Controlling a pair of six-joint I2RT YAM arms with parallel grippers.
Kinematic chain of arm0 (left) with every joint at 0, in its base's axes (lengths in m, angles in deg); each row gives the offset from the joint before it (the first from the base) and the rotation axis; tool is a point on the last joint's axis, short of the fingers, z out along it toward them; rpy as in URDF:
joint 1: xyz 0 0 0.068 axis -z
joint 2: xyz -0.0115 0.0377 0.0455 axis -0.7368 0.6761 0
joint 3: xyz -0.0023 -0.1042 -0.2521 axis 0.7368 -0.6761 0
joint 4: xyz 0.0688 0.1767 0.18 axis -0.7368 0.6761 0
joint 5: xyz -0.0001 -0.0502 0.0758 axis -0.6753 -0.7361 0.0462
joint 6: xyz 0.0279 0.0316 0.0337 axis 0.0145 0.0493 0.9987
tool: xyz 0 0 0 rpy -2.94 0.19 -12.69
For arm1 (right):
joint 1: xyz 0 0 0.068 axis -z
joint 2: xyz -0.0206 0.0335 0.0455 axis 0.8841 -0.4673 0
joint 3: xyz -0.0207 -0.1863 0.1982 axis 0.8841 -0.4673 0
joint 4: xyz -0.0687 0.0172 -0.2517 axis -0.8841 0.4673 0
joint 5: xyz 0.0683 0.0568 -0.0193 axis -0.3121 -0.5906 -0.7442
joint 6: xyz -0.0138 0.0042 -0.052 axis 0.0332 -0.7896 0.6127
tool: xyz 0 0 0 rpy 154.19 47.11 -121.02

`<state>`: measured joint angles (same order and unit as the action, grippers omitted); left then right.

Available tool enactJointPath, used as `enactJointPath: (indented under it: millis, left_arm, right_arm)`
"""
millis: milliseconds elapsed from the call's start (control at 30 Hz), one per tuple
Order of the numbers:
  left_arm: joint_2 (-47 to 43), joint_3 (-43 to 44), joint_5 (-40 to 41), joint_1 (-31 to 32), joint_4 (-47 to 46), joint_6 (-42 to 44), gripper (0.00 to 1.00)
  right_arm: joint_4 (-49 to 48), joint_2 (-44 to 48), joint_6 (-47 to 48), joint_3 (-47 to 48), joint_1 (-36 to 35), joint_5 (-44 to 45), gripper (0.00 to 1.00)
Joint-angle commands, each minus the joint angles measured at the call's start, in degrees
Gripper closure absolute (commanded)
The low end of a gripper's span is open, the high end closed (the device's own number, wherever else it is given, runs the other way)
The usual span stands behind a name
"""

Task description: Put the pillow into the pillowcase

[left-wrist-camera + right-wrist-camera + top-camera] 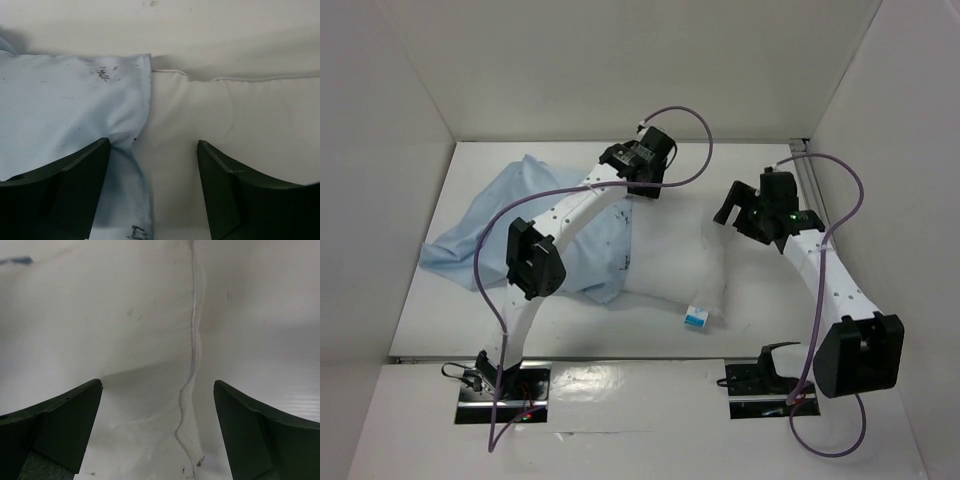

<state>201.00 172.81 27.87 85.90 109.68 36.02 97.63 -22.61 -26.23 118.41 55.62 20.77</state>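
Note:
The white pillow (670,255) lies mid-table, its blue-and-white tag (696,317) at the near right corner. The light blue pillowcase (490,230) is spread to its left, and its right edge overlaps the pillow's left end. My left gripper (638,188) is open at the far side, over that overlap. In the left wrist view the fingers straddle the pillowcase edge (65,110) and the pillow (240,115), with the gripper (152,150) empty. My right gripper (730,212) is open at the pillow's far right corner. In the right wrist view the gripper (157,390) straddles the pillow's seam (192,340).
White walls (620,70) enclose the table (760,170) at the back and on both sides. The purple cables (685,115) loop above both arms. The arm bases (500,390) stand at the near edge.

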Motion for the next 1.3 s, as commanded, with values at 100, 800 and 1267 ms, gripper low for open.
enactJointPath:
  millis: [100,800,1267]
  left_arm:
    - [-0.3,-1.1,2.9,-3.0,3.1,-1.0,0.32]
    - [-12.8,-4.5,-23.6,-6.0,-7.7,1.4,1.0]
    - [-11.4,8.3,-53.6,0.1,-16.6,-4.1,1.0]
  right_arm:
    - [-6.5,-1.8,0.0,-6.1,-0.2,-10.9,0.0]
    - [-24.5,-6.7,-1.7,-9.3,-5.2,-24.9,0.06]
    - [-21.0,5.6,-3.6,7.9,-10.8,-20.1,1.0]
